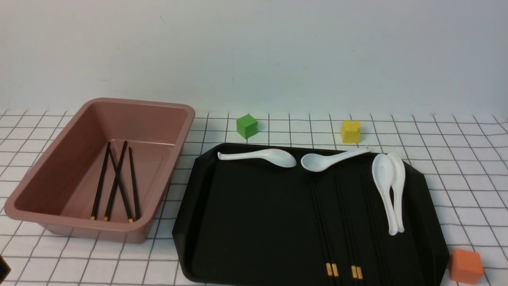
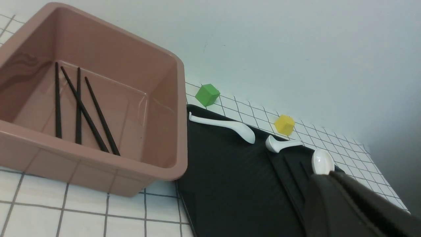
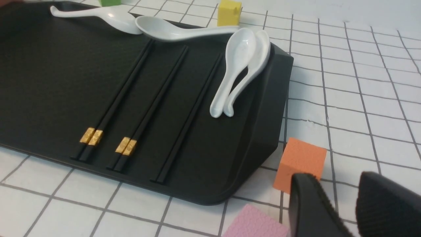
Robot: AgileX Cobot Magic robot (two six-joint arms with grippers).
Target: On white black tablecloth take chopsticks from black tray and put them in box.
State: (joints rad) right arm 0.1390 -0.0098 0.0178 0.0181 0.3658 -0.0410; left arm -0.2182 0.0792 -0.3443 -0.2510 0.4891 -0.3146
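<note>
The pink-brown box (image 1: 158, 107) stands at the left on the gridded tablecloth (image 1: 456, 159), with several black chopsticks (image 1: 116, 182) lying in it; they also show in the left wrist view (image 2: 79, 108). The black tray (image 1: 246, 222) lies right of it. On its right half lie two pairs of chopsticks with gold bands (image 3: 121, 95) (image 3: 154, 105) and one more dark pair (image 3: 190, 115). My left gripper (image 2: 329, 175) is shut and empty, held high on the near side of the box and tray. My right gripper (image 3: 338, 184) is open and empty, over the cloth right of the tray, beside the orange cube. Neither gripper shows in the front view.
Several white spoons (image 1: 389, 186) lie along the tray's far edge and right side. A green cube (image 1: 247, 126) and a yellow cube (image 1: 351, 131) stand behind the tray. An orange cube (image 1: 465, 265) sits at the tray's near right corner, a pink block (image 3: 253, 223) beside it.
</note>
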